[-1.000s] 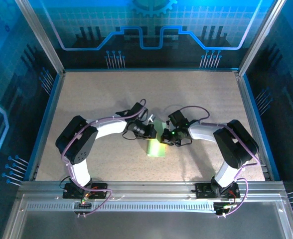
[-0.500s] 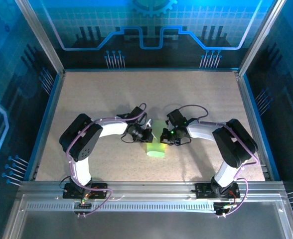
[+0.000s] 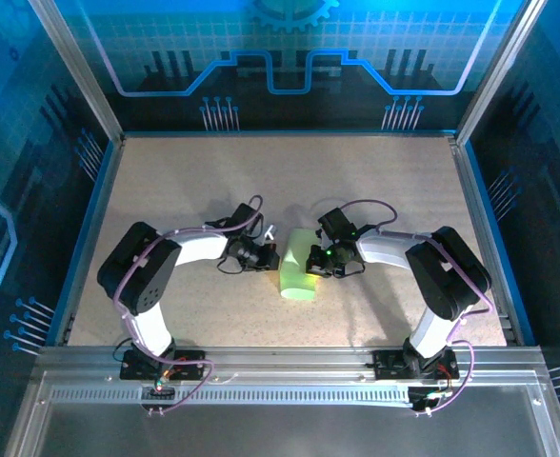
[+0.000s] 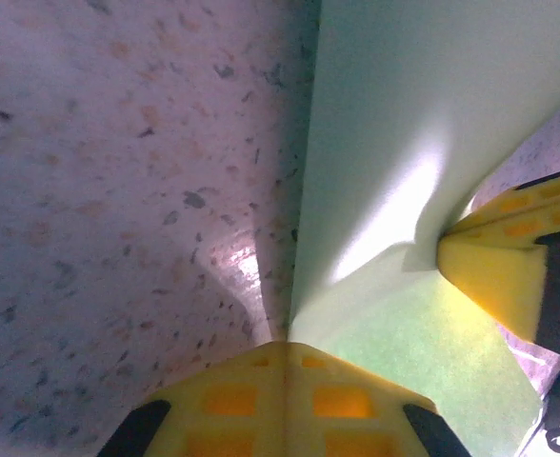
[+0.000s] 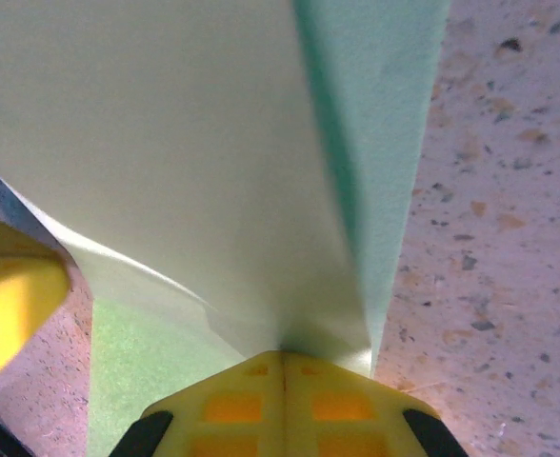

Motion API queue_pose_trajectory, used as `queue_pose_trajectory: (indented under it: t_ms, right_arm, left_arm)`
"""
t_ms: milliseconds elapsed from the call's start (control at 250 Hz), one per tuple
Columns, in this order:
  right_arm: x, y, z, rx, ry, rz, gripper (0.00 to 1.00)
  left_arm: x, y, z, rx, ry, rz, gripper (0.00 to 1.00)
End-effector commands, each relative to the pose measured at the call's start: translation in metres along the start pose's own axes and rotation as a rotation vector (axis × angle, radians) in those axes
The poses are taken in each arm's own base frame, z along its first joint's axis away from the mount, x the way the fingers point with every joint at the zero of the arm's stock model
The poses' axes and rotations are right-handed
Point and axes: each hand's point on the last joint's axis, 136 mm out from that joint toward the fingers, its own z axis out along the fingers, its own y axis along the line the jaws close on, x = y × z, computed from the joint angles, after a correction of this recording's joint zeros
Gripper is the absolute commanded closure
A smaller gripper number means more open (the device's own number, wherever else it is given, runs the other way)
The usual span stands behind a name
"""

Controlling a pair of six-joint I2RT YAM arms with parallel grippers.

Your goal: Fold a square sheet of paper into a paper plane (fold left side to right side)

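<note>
The square sheet of paper (image 3: 297, 276) is pale green and lies partly lifted and curled at the table's middle, between both grippers. My left gripper (image 3: 271, 255) is at its left edge. In the left wrist view its yellow jaws (image 4: 286, 345) are shut, with the sheet's (image 4: 404, 143) edge running into their tip. My right gripper (image 3: 310, 259) is shut on the sheet's right side, and the paper (image 5: 185, 143) rises straight from its closed tip (image 5: 282, 354). Each wrist view also shows the other gripper's yellow finger (image 4: 494, 276) (image 5: 9, 295) against the paper. A paper plane is out of view.
The speckled tabletop (image 3: 213, 181) stretches behind and to both sides of the sheet. Blue walls with metal posts (image 3: 475, 105) enclose it. An aluminium rail (image 3: 280, 362) with the arm bases runs along the near edge.
The left gripper slid left along the table and its jaws finished closing. The sheet now looks about the same size as a second ago. The right gripper barely moved.
</note>
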Motion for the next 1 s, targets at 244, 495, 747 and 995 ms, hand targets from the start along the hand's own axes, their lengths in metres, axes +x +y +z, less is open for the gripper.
queue_pose_trajectory:
  t_ms: [244,495,747,995]
  right_arm:
    - [0.025,-0.050,0.013,0.200,0.064,0.028,1.00]
    - [0.025,-0.049,0.014,0.199,0.067,0.023,1.00]
    - [0.024,-0.044,0.015,0.179,0.065,0.012,1.00]
    - [0.007,-0.006,0.001,0.040,-0.008,-0.048,1.00]
  left_arm:
    - [-0.004,-0.045,-0.001,0.082,-0.028,0.113,0.95]
    - [0.000,-0.033,0.025,0.028,0.015,0.095,0.96]
    - [0.006,-0.017,0.035,-0.022,0.046,0.076,0.98]
    - [0.017,-0.006,0.038,-0.049,0.067,0.059,1.00]
